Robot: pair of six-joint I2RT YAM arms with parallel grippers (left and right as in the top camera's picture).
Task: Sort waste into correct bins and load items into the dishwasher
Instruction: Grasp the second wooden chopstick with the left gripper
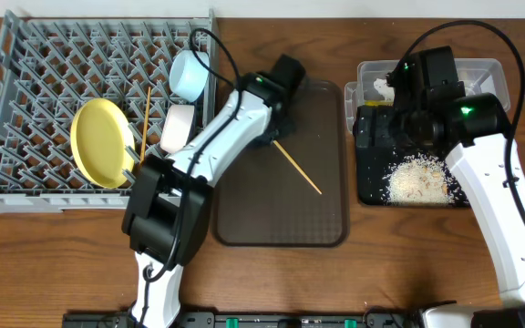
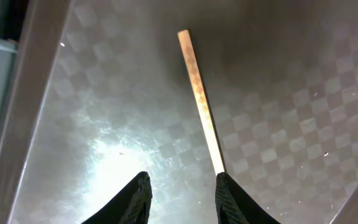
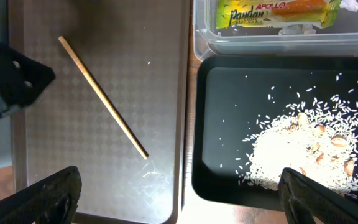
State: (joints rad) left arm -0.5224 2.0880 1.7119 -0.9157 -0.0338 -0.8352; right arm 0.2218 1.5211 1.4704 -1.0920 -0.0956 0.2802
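One wooden chopstick (image 1: 297,167) lies diagonally on the brown serving tray (image 1: 322,219); it also shows in the left wrist view (image 2: 199,99) and the right wrist view (image 3: 101,96). My left gripper (image 2: 184,190) is part open and empty just above the tray, its right finger at the chopstick's far end. My right gripper (image 3: 179,199) is wide open and empty, high over the gap between the brown tray and the black tray (image 3: 229,124). Rice scraps (image 3: 303,149) lie on the black tray. The snack wrapper (image 3: 278,14) and a white tissue (image 1: 381,88) lie in the clear tub (image 1: 481,68).
The grey dish rack (image 1: 25,82) at the left holds the yellow plate (image 1: 103,141), the light-blue bowl (image 1: 190,73), a white dish (image 1: 179,128) and a second chopstick (image 1: 146,118). Bare wooden table (image 1: 272,282) lies in front.
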